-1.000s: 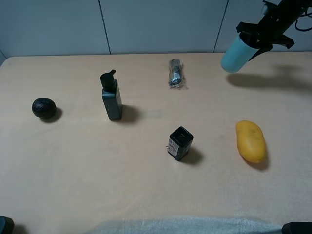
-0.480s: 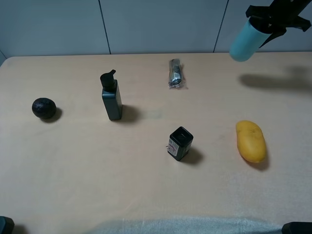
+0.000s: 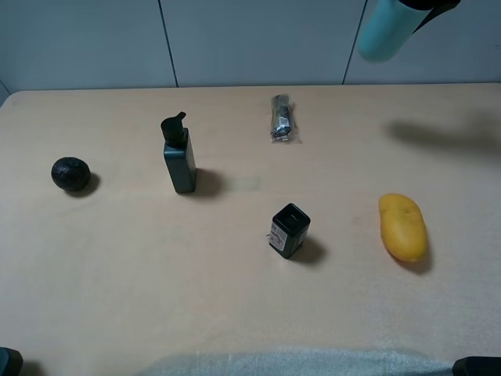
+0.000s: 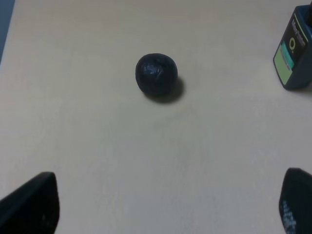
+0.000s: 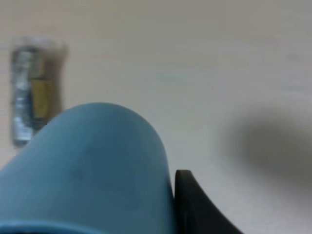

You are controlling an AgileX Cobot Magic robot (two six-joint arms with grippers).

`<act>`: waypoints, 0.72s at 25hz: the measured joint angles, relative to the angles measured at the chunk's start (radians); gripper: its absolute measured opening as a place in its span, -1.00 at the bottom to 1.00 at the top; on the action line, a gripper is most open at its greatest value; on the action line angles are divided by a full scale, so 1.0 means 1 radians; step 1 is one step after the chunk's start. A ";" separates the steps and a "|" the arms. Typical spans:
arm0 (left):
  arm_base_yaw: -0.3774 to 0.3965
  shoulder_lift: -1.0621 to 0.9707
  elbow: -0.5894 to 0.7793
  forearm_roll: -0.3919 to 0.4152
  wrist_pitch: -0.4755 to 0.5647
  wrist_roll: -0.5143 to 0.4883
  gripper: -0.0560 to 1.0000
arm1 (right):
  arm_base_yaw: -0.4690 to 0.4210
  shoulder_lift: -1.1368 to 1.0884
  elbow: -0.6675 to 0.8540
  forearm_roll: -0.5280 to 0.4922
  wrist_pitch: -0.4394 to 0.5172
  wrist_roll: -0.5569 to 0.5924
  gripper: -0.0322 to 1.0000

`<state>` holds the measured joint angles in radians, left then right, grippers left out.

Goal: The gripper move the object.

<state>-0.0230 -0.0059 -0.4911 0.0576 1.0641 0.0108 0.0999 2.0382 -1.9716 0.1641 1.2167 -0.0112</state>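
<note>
At the near left, the left end effector [image 4: 163,204] hangs high over the tabletop [image 3: 141,274] with its jaws spread wide and nothing between them. A dark ball [image 3: 70,173] lies just beyond it. Further right stand a pump bottle [image 3: 179,157], a small packet [image 3: 282,119] at the far side and a black box [image 3: 290,230] nearer the middle. The light blue cup [image 3: 385,31] is in the air at the far right, tilted and well clear of the tabletop. The right end effector [image 3: 429,4] is closed on its upper part, and one finger [image 5: 195,207] presses against the wall. A yellow fruit [image 3: 403,227] lies below and nearer. The cup looks light and stiff, with a smooth wall that could slip. A firm hold across the wall near the rim seems best.
</note>
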 joint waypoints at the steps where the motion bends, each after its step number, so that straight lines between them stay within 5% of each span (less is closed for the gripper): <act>1: 0.000 0.000 0.000 0.000 0.000 0.000 0.83 | 0.009 -0.013 0.008 0.000 -0.001 0.000 -0.89; 18: 0.000 0.000 0.000 0.000 0.000 0.000 0.83 | 0.177 -0.273 0.223 -0.053 0.003 0.031 -0.89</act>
<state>-0.0230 -0.0059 -0.4911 0.0576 1.0641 0.0108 0.2767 1.7652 -1.7487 0.1108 1.2198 0.0198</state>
